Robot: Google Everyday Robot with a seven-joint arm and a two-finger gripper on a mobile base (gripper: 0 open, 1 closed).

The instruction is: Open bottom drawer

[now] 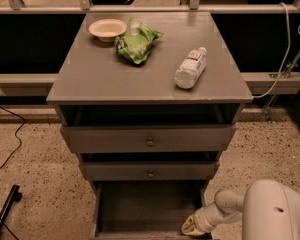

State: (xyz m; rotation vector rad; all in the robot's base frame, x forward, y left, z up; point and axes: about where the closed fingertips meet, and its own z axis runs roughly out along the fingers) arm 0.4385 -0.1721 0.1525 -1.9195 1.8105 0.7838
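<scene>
The gripper (192, 227) sat low near the bottom edge of the view, above a speckled beige floor (35, 184) that spread out to its left and right. Up and to its left stood a grey cabinet whose flat top (140, 81) carried three things, all well above the gripper. A pale bowl (107, 29) was farthest to the upper left, with a crumpled green bag (136, 41) just beside it. A clear plastic bottle (190, 67) lay on its side almost straight above the gripper. Beyond the cabinet ran a dark wall with a metal rail. A white cable (285, 49) hung far up to the gripper's right, and a black cable (10, 144) trailed over the floor far to its left.

The white arm (275, 209) came in from the lower right corner, its bulky rounded shell just right of the gripper. A slimmer wrist section angled down and left into the gripper. Whether the gripper was open or closed could not be told.

The bottom drawer (145, 209) lay immediately left of the gripper, which was at its right front corner. This drawer stood pulled well out, its dark inner floor and grey side walls exposed, its front panel cut off by the frame edge. Above the gripper, the middle drawer (115, 171) and the top drawer (115, 140) were partly open, each showing a small round knob.
</scene>
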